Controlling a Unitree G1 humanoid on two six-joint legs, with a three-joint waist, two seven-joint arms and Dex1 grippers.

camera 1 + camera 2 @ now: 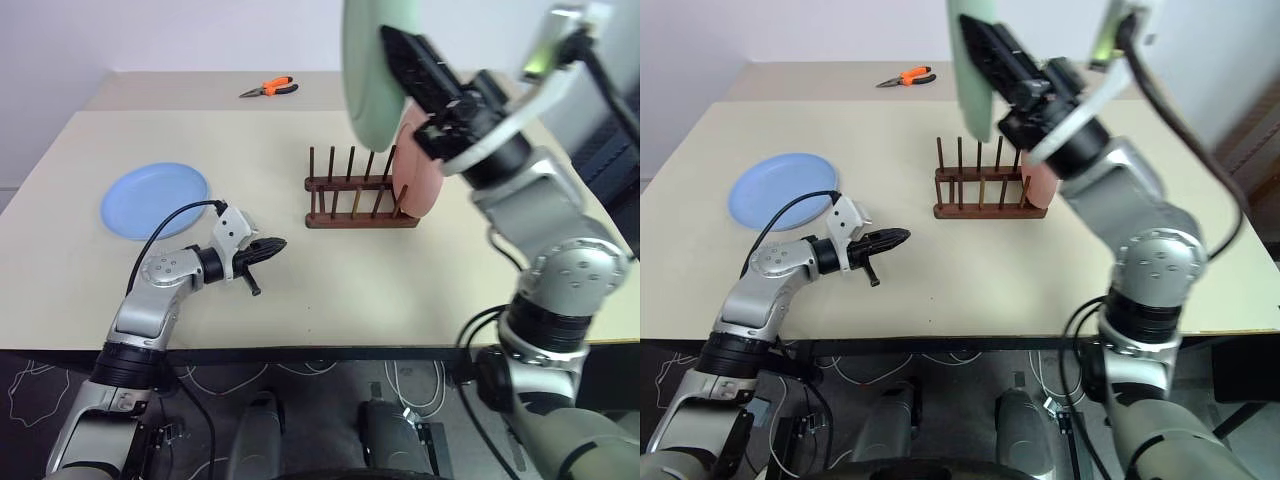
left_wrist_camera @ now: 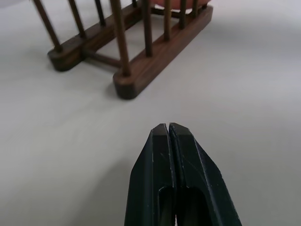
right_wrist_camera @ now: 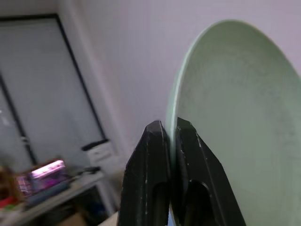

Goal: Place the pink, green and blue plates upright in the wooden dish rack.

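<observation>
My right gripper (image 1: 400, 50) is shut on the rim of the pale green plate (image 1: 368, 75), holding it on edge high above the wooden dish rack (image 1: 355, 190). The green plate (image 3: 235, 117) is pinched between the two black fingers in the right wrist view. The pink plate (image 1: 420, 180) stands upright in the rack's right end, partly hidden by my right arm. The blue plate (image 1: 154, 200) lies flat on the table at the left. My left gripper (image 1: 275, 246) is shut and empty, low over the table between the blue plate and the rack (image 2: 136, 52).
Orange-handled pliers (image 1: 268, 88) lie at the far edge of the beige table (image 1: 420, 280). The rack's left slots stand free of plates. Cables hang below the table's front edge.
</observation>
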